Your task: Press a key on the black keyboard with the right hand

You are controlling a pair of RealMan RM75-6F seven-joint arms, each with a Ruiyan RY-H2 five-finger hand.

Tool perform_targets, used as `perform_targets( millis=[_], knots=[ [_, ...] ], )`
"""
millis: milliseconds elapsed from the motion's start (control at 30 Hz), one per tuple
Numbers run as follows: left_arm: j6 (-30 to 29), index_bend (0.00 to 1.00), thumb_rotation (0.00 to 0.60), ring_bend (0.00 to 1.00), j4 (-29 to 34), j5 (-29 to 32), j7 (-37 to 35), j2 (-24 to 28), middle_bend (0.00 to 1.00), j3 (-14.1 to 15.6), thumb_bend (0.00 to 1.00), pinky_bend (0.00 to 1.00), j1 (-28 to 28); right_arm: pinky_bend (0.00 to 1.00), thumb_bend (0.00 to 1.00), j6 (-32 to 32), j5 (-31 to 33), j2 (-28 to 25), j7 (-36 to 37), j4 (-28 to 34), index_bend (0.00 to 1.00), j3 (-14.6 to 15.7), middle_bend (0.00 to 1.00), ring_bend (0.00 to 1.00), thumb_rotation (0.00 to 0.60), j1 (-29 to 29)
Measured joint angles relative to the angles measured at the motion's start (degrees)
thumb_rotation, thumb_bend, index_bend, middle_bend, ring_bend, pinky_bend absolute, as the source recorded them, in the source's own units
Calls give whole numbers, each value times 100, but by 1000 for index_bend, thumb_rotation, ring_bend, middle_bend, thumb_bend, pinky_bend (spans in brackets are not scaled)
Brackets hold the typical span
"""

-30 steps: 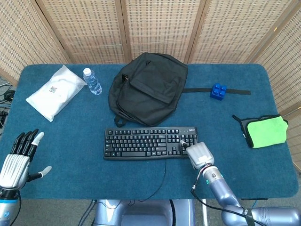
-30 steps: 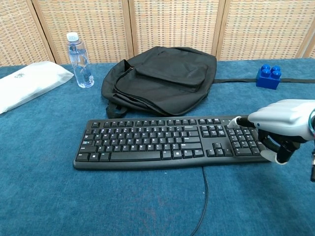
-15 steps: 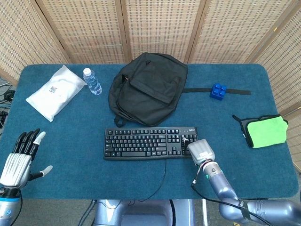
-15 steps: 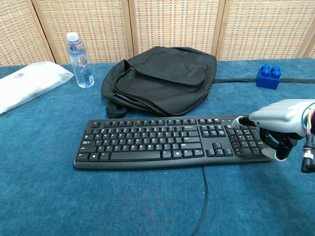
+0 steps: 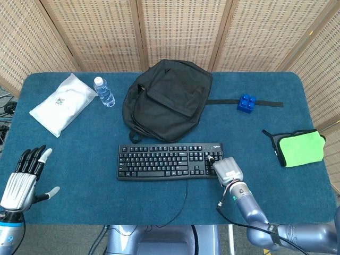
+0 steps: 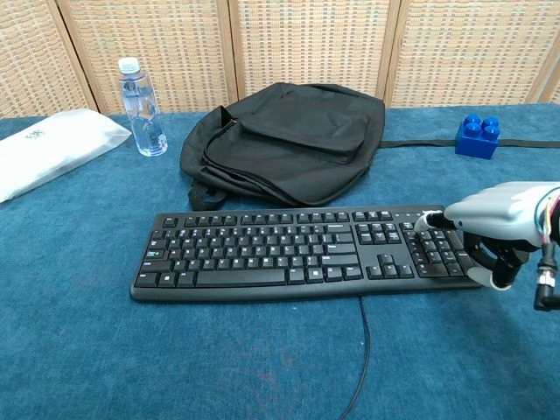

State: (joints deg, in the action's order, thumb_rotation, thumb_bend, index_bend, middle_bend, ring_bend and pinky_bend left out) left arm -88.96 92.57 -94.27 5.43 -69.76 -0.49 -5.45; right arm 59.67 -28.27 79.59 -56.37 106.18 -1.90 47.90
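Note:
The black keyboard (image 5: 164, 161) (image 6: 297, 254) lies flat in the middle of the blue table, its cable running toward the front edge. My right hand (image 5: 227, 170) (image 6: 494, 223) hovers at the keyboard's right end, over the number pad. One white-tipped finger points out and touches the upper keys of the number pad, while the other fingers curl under the palm and hold nothing. My left hand (image 5: 24, 178) is raised at the front left corner, far from the keyboard, fingers spread and empty; the chest view does not show it.
A black backpack (image 5: 167, 98) lies just behind the keyboard. A water bottle (image 5: 104, 91) and a white packet (image 5: 61, 103) sit at the back left. At the back right is a blue block (image 5: 246, 102), and a green cloth (image 5: 300, 149) lies at the right edge.
My right hand has slid a little to the right along the number pad, its extended fingertip staying on the upper keys. The left hand has barely moved.

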Motion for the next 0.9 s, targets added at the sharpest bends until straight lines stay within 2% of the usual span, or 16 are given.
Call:
perform_targets(
  millis=[900],
  knots=[
    [28,0,600,0,-23,22,5,-18,0,10,0,0,-22,473,547,114,72,279,261,-162,35,282,734,665,600,172]
  ],
)
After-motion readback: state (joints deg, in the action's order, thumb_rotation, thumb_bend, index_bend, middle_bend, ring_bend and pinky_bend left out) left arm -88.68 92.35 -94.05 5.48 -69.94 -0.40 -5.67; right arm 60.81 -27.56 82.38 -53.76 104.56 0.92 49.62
